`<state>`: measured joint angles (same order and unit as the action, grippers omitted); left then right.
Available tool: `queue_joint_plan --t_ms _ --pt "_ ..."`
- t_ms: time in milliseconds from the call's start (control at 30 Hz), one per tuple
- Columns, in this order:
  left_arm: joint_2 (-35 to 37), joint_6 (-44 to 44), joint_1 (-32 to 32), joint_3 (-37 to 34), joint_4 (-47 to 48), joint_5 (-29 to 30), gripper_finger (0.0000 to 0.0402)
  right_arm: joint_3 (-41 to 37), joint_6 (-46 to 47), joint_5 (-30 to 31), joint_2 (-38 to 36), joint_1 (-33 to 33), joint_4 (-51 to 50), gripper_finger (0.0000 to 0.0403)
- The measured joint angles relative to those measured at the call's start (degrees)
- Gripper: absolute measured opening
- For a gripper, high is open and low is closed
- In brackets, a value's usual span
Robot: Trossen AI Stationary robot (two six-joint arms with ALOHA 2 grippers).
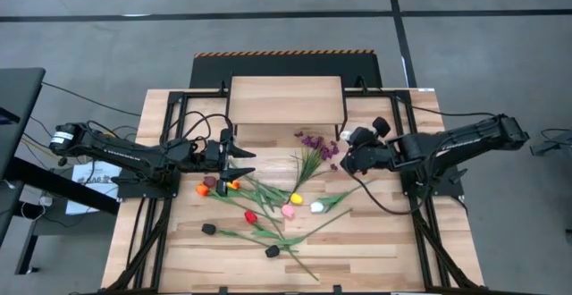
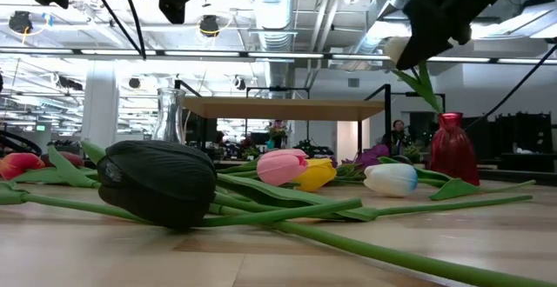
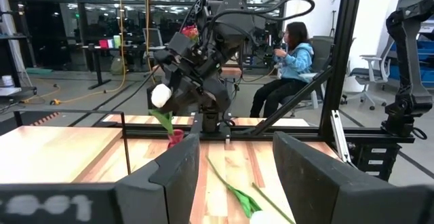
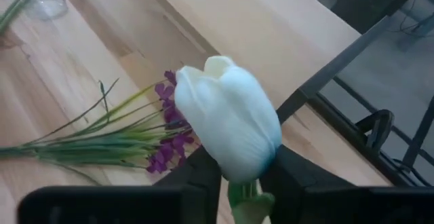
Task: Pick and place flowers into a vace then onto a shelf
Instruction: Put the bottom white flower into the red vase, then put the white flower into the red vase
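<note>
- The right tool (image 1: 342,156) hangs above the desk (image 1: 375,250) on its right side, just in front of the shelf's right end, over a red vase (image 2: 451,150).
- Its fingers (image 4: 203,173) sit narrowly on either side of the green stem of a white tulip (image 4: 230,119); the head stands up just past the fingertips, and the stem runs down between them.
- In the low view the same flower hangs from the tool, its stem slanting down toward the neck of the red vase; whether the stem has entered the neck cannot be told.
- The left tool (image 1: 241,163) hovers over the left-centre of the desk with its two fingers (image 3: 173,173) partly open and nothing between them.
- The shelf (image 1: 287,100) stands at the far middle of the desk, its light-wood top bare.
- A clear glass vase (image 2: 171,116) stands near the shelf's left end.
- The remaining flowers (image 1: 268,210) lie loose on the desk between the two arms: an orange head (image 1: 203,189), a red head (image 1: 250,216), a pink head (image 1: 288,211), a yellow head (image 1: 296,198), another white head (image 1: 316,207) and two black heads (image 1: 208,229).
- A purple sprig (image 1: 313,141) lies just in front of the shelf, near the right tool.
- A seated person (image 3: 288,68) shows in the room beyond the desk.
</note>
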<state>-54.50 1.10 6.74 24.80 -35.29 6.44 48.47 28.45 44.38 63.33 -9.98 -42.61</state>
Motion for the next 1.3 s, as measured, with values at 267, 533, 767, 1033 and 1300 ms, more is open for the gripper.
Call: queue_joint_plan --t_ms 267,533,767,1033,1300 --pt "0.00 0.02 0.00 0.00 0.02 0.00 0.0178 3.80 0.02 -7.47 0.00 1.29 -8.75 0.0170" --pt "0.00 0.04 0.00 0.00 0.37 0.00 0.0178 9.93 0.06 -10.00 0.00 2.25 -20.32 0.0203" --pt "0.00 0.04 0.00 0.00 1.03 0.00 0.0178 14.50 2.10 -13.88 -0.02 0.77 -33.22 0.0187" --pt "0.00 0.00 0.00 0.00 1.11 0.00 0.0178 14.56 8.42 -28.44 0.89 -6.75 -33.60 0.0161" --pt "0.00 -0.39 0.00 0.00 1.20 0.00 0.0178 11.14 10.39 -27.08 6.60 -15.52 -22.27 0.0137"
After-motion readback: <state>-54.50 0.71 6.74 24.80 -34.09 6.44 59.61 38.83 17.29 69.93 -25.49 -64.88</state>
